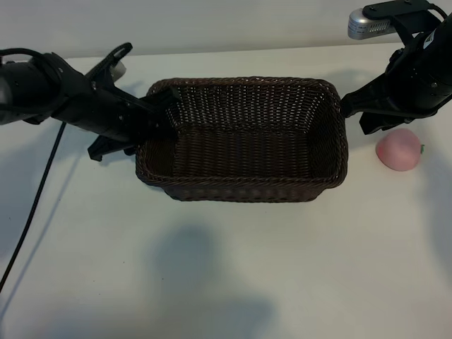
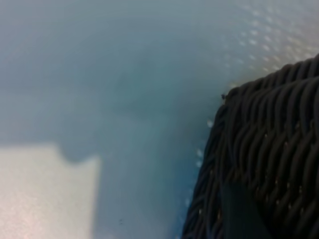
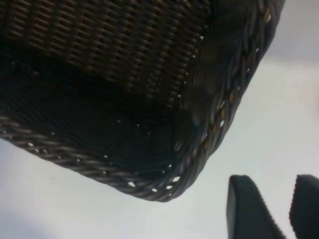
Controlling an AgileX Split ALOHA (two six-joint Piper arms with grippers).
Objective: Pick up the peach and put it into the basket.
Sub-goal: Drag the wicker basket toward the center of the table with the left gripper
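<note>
Small round pale-pink peach [image 1: 400,149] with green leaf bit: on white worktop [image 1: 226,268], outside and just beside right end of basket, untouched. Large rectangular dark-brown woven wicker basket [image 1: 240,187] with braided rim: centred on worktop, nothing inside.

Right hand [image 1: 373,116]: poised by basket's right end, not in contact with peach. Two dark fingertips [image 3: 247,209] seen in right wrist view, apart with a narrow gap, nothing between them; basket corner [image 3: 164,184] near.

Left hand [image 1: 161,121]: at basket's left end, by the rim, angled downward. One dark fingertip [image 2: 241,214] seen against outer wicker wall [image 2: 264,149] in left wrist view. Whether fingers apart or clamped on the rim: cannot tell.
</note>
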